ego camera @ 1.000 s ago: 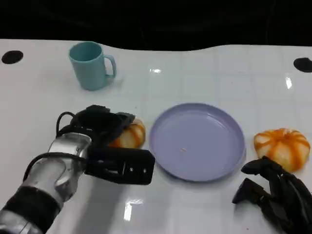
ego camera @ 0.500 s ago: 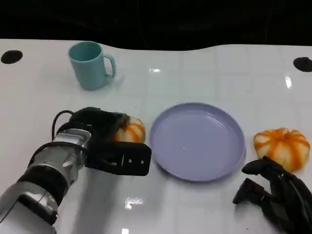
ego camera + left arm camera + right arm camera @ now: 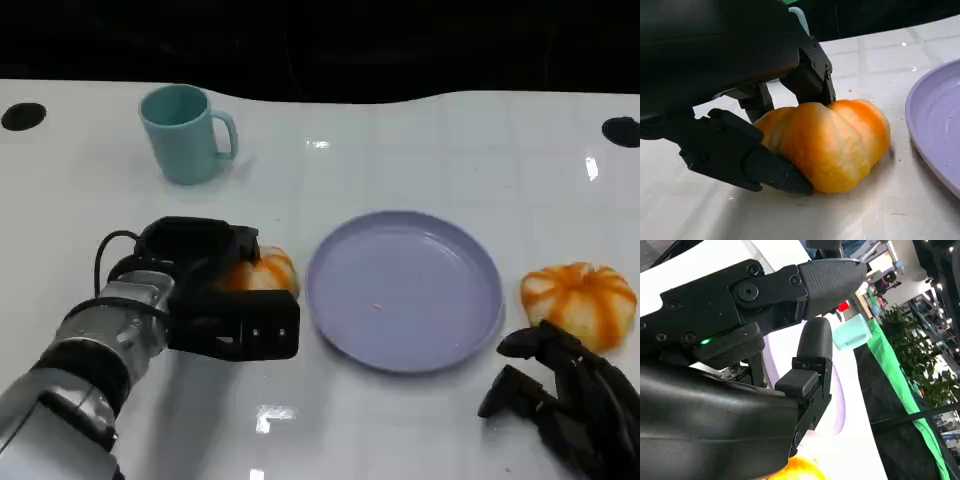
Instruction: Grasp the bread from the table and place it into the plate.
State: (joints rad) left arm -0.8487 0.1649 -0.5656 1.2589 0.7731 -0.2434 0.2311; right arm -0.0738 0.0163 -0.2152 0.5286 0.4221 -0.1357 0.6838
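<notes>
left to right: pale teal ceramic mug at the back of the white tiled desk; left hand, its black fingers closed around the orange-glazed round bread roll, which sits on the desk just left of the lilac round plastic plate; a second orange striped bun to the plate's right; right hand, fingers loosely apart and holding nothing. step in hand: the grasp, seemingly secured. next move likely calls for lifting the roll and carrying it rightward over the plate's rim.
</notes>
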